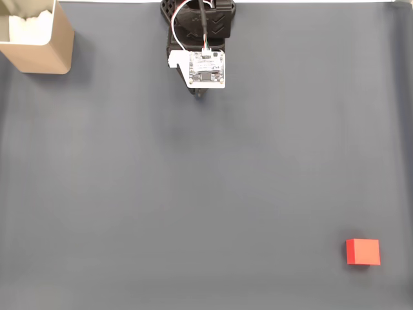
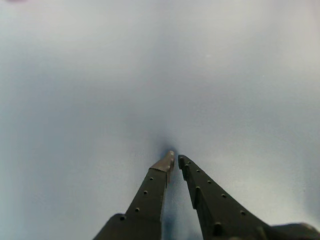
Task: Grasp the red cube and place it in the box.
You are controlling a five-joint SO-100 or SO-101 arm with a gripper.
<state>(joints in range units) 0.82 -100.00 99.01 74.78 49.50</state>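
Grey matte mat (image 1: 206, 181) covers the whole work surface in the fixed view. Item 1: red cube (image 1: 362, 252), small and plain, lying flat on the mat near the lower right corner of that view, untouched and well apart from everything else. Item 2: cardboard box (image 1: 45, 53), tan walls, open top, at the upper left corner of the fixed view, with white filling visible inside; partly cut off by the frame edge. Item 3: robot arm (image 1: 200, 29), black body at the top centre of the fixed view, carrying a white circuit board (image 1: 206, 68) with red and white wires leading up to it. Item 4: gripper (image 2: 176, 161), seen in the wrist view entering from the bottom edge, 2 dark fingers (image 2: 150, 195) studded with small holes, tips drawn nearly together with a narrow gap between them, pinching nothing, pointing down at bare mat. Cube sits far from the gripper, diagonally across the mat from the box, and well away from the arm base.
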